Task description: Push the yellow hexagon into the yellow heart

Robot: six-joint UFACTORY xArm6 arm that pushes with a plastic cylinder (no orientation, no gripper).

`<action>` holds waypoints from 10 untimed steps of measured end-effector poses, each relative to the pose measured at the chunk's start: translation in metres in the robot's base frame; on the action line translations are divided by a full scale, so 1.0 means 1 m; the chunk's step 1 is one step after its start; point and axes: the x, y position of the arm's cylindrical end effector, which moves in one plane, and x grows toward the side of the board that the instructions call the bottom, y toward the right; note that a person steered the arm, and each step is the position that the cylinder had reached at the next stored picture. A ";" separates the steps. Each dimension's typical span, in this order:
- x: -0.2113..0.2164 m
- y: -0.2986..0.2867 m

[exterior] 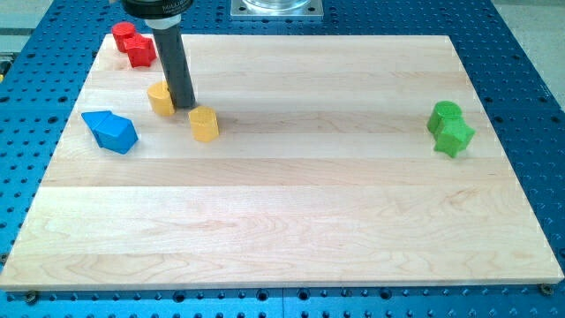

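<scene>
- The yellow hexagon is a squat prism standing upright on the table; its top face points up, and no long axis across the board can be made out.
- It looks plain orange-yellow, unmarked, in the view's upper left.
- The yellow heart lies just to its left and slightly higher, apart from it; which way the heart points is unclear.
- There is no hand to be wide or narrow: my tip stands touching the heart's right side, between the two yellow blocks.
- Red blocks, blue blocks and green blocks sit elsewhere.
</scene>
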 end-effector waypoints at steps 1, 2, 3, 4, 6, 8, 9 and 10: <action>0.001 0.010; 0.012 0.030; 0.030 0.058; 0.031 0.098; 0.086 0.101; 0.050 0.048; 0.031 0.012; 0.031 0.011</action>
